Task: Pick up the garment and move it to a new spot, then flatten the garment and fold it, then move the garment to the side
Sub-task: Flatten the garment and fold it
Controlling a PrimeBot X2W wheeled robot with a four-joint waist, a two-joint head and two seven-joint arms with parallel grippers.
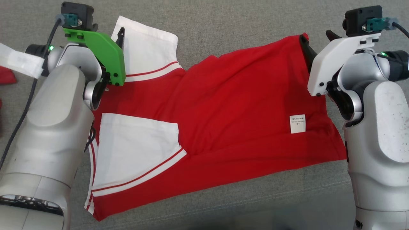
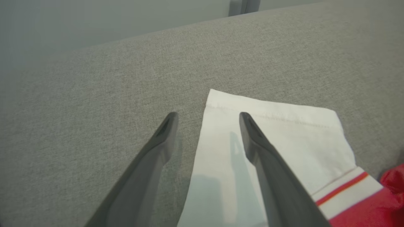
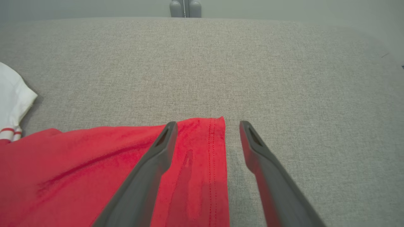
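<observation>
Garment flat; left gripper over sleeve edge, right gripper over hem corner, both wide, empty.

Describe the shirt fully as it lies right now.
The shirt is red soft knit with white, red-striped short sleeves and a small white label near the hem. It lies spread nearly flat, sideways on the grey cushion, sleeves to the robot's left, slightly wrinkled. The open left hand straddles the far sleeve's edge; the open right hand straddles the far hem corner.

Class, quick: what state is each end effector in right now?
Left end effector: open, gripping nothing, over the white sleeve of the shirt.
Right end effector: open, gripping nothing, over the shirt's red hem.
</observation>
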